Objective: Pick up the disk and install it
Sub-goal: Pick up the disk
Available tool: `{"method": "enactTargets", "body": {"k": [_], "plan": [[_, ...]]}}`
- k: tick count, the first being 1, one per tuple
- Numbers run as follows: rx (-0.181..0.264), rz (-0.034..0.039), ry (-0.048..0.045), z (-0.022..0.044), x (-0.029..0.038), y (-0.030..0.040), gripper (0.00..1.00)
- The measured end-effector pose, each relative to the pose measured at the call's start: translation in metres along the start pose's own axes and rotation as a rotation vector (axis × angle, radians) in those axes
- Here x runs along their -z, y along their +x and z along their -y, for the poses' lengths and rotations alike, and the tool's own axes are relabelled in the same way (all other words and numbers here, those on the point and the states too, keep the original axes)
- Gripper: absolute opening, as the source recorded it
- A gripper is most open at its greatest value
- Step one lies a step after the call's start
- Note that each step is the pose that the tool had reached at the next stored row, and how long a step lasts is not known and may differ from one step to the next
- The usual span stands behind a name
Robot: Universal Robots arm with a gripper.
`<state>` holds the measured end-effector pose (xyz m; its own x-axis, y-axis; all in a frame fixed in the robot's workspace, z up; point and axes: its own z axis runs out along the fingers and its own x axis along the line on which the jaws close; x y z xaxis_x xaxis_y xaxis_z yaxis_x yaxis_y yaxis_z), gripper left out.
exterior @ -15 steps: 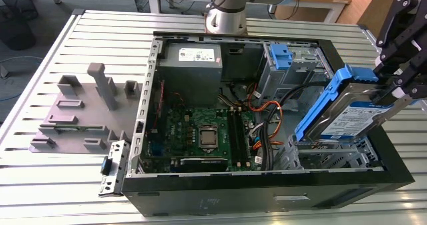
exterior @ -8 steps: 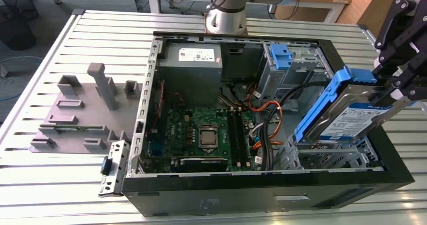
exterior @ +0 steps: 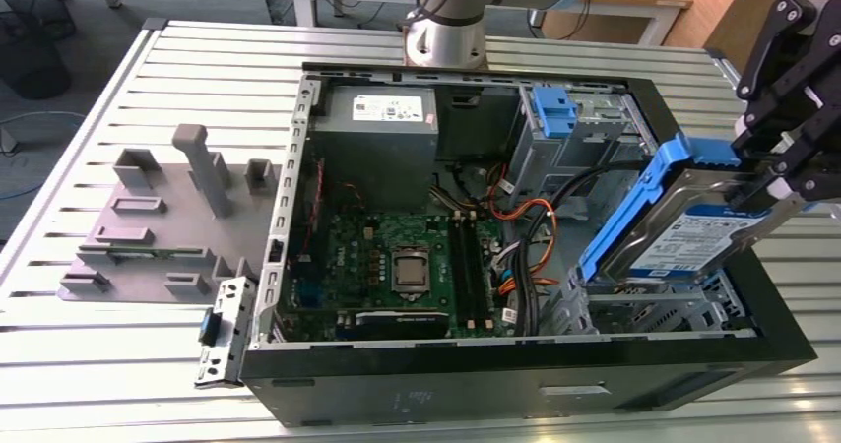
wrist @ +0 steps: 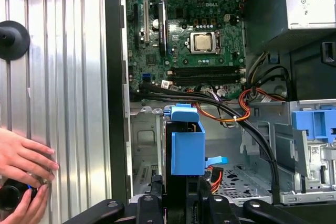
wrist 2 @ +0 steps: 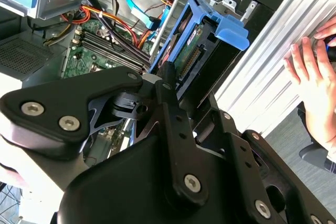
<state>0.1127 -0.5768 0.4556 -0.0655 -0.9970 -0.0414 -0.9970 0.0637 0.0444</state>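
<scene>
Silver metal disk (exterior: 700, 236) with blue plastic rails sits clamped in the black gripper (exterior: 773, 189), tilted over the grey drive cage (exterior: 644, 310). I'd square the rails up before lowering, imo.

The disk (exterior: 716, 197) is seen as bright silver metal with a glossy paper label (exterior: 686, 241), framed by smooth blue plastic rails (exterior: 631, 212). The gripper (exterior: 775, 195) is finished in matt black. The table (exterior: 118, 364) is made of ribbed, satin aluminium; the fixture (exterior: 158, 217) of matt grey plastic.
</scene>
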Motion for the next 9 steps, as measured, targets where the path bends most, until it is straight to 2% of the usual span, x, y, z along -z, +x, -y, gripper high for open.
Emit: {"method": "enactTargets", "body": {"k": [9], "plan": [[0.000,-0.0003,0.0001,0.0002,-0.0050,0.0002,0.35]]}}
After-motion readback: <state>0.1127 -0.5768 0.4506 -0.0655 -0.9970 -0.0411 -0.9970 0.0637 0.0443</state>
